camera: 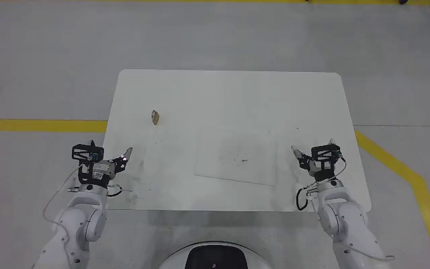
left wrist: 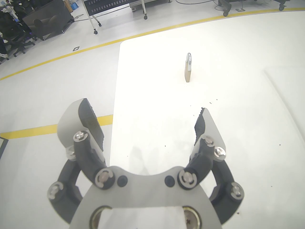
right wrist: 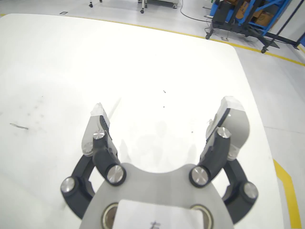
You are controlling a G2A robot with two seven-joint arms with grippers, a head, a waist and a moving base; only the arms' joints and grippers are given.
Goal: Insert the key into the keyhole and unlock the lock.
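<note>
A small brass padlock [camera: 154, 117] with a silver shackle stands on the white table [camera: 201, 87], towards its far left; the left wrist view has the padlock [left wrist: 187, 70] upright, well ahead of the fingers. A thin grey sliver [right wrist: 19, 126], which may be the key, lies near the table's middle [camera: 240, 160]. My left gripper [camera: 109, 151] [left wrist: 143, 108] hangs open and empty at the table's left edge. My right gripper [camera: 314, 148] [right wrist: 164, 104] is open and empty near the right front corner.
A clear rectangular mat [camera: 235, 156] lies flat in the middle of the table, with the grey sliver on it. Small dark specks [left wrist: 209, 102] dot the surface. Yellow floor tape [camera: 47, 125] runs past both sides of the table.
</note>
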